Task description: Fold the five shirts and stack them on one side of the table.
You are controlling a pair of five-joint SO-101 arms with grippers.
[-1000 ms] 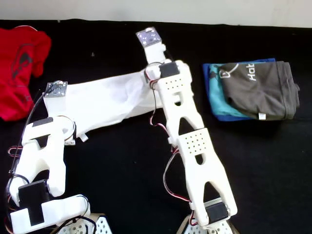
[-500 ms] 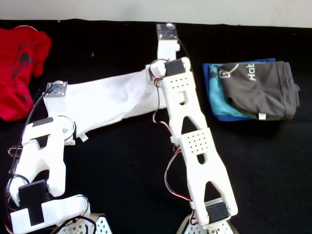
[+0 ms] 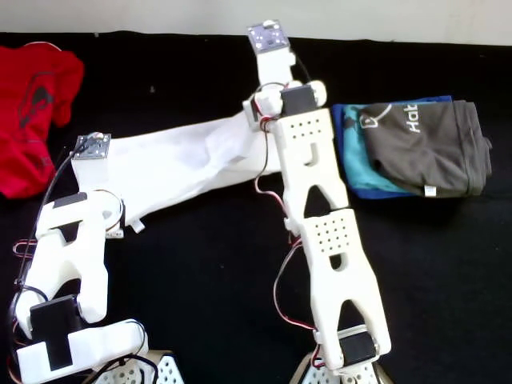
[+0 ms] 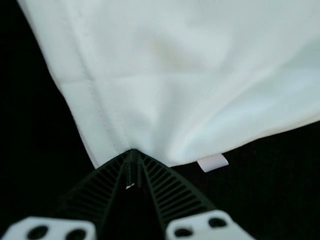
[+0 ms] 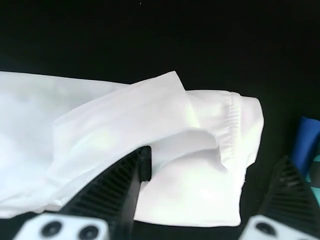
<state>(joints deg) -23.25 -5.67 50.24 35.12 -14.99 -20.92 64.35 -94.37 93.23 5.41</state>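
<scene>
Now, left claw point(image 4: 132, 160) pinches a corner of the white shirt point(image 4: 190, 75), right claw point(image 5: 216, 160) spread wide; a left tug could drag the fold apart.

We saw a white shirt point(image 3: 172, 164) of smooth, matt cloth with stitched hems, on a matt black table cover point(image 3: 200, 264). The left arm point(image 3: 72, 248) and right arm point(image 3: 320, 184) were matt white plastic. The left gripper point(image 4: 132, 170) had ribbed black plastic fingers point(image 4: 165, 187).

Black table point(image 3: 200, 272), pale wall point(image 3: 160, 14) behind
</scene>
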